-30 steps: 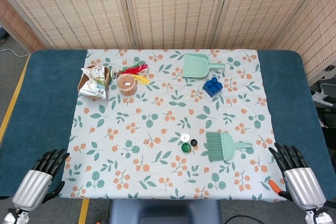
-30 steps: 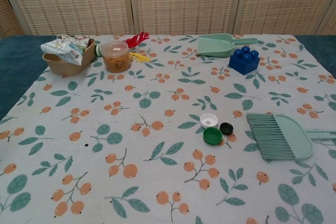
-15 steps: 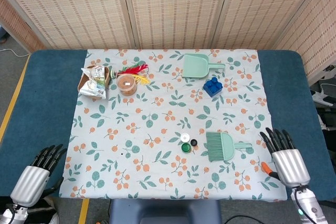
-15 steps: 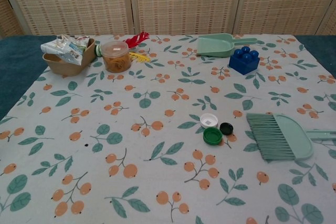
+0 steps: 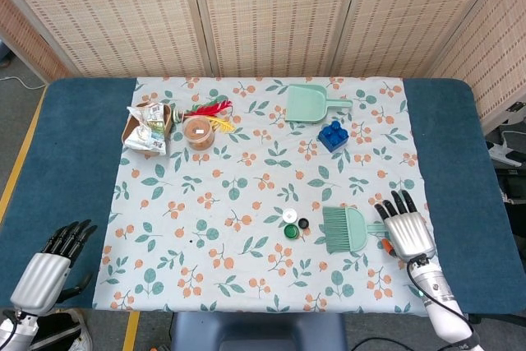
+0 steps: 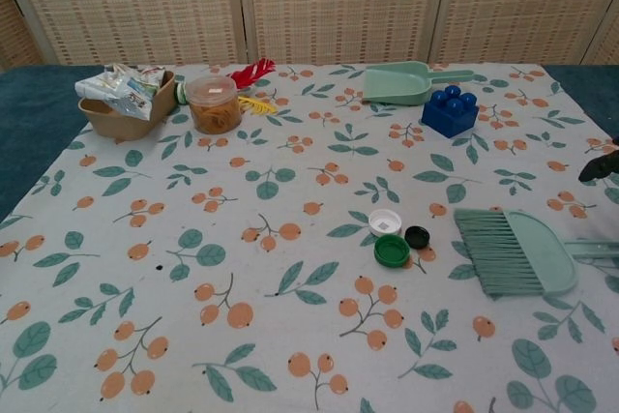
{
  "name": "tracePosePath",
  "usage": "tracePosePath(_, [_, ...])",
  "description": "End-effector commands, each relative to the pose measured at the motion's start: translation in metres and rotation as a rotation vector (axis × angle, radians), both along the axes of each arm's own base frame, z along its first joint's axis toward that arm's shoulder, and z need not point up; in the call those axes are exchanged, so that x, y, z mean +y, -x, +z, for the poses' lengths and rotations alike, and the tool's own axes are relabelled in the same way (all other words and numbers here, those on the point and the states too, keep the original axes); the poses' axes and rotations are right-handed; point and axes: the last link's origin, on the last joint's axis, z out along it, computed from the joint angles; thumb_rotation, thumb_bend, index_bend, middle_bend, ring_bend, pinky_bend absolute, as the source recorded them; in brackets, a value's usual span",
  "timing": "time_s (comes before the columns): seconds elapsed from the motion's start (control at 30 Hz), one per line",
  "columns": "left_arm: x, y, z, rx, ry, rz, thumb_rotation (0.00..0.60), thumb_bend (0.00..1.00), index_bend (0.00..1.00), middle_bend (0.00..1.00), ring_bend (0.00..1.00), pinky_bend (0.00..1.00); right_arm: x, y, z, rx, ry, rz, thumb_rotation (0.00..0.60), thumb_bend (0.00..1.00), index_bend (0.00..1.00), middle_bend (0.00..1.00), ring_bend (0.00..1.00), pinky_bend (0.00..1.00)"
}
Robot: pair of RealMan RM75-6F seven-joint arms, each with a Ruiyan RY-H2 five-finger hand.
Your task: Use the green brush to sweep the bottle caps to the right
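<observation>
Head view: right hand (image 5: 405, 231) open, fingers spread, over the handle of the brush (image 5: 347, 229), holding nothing. Caps (image 5: 292, 223) lie just left of the bristles. Recommend gripping the handle squarely, then placing the bristles left of the caps.

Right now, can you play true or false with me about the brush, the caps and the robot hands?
1. The green brush lies flat on the cloth. True.
2. The right hand is holding the brush. False: it hovers open by the handle.
3. The bottle caps sit by the brush's bristles. True.
4. The blue block is stacked on the caps. False: it stands far off, near the green dustpan.
5. The left hand holds nothing. True.
</observation>
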Motion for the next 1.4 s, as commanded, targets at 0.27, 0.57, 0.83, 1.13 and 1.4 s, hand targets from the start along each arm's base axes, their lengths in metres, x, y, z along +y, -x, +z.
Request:
tracePosePath(0.27, [0.001,0.001,-0.001,0.003,0.005,0.008,0.596,0.37,0.0,0.0,0.0,0.11,-0.008,0.025,-0.03,-0.114,0.013,-0.094,0.544,0.19,0.29,0.28,0.0,0.0])
tracePosePath(0.57, [0.002,0.002,-0.002,0.006,0.008,0.013,0.594,0.37,0.0,0.0,0.0,0.11,-0.015,0.021,-0.034,0.012,0.007,-0.027,0.556,0.24,0.31,0.29,0.0,0.0])
tracePosePath(0.83, [0.003,0.003,-0.001,0.009,0.009,0.02,0.59,0.37,0.0,0.0,0.0,0.11,-0.016,0.02,-0.039,0.06,0.007,-0.015,0.598,0.26,0.34,0.31,0.0,0.0])
tracePosePath(1.13, [0.003,0.003,-0.001,0.009,0.01,0.02,0.59,0.37,0.0,0.0,0.0,0.11,-0.014,0.015,-0.047,0.116,-0.016,-0.004,0.6,0.28,0.36,0.32,0.01,0.0])
tracePosePath(1.4, [0.003,0.003,0.0,0.007,0.008,0.019,0.593,0.37,0.0,0.0,0.0,0.11,-0.014,0.012,-0.051,0.137,-0.026,-0.015,0.6,0.29,0.41,0.35,0.04,0.0])
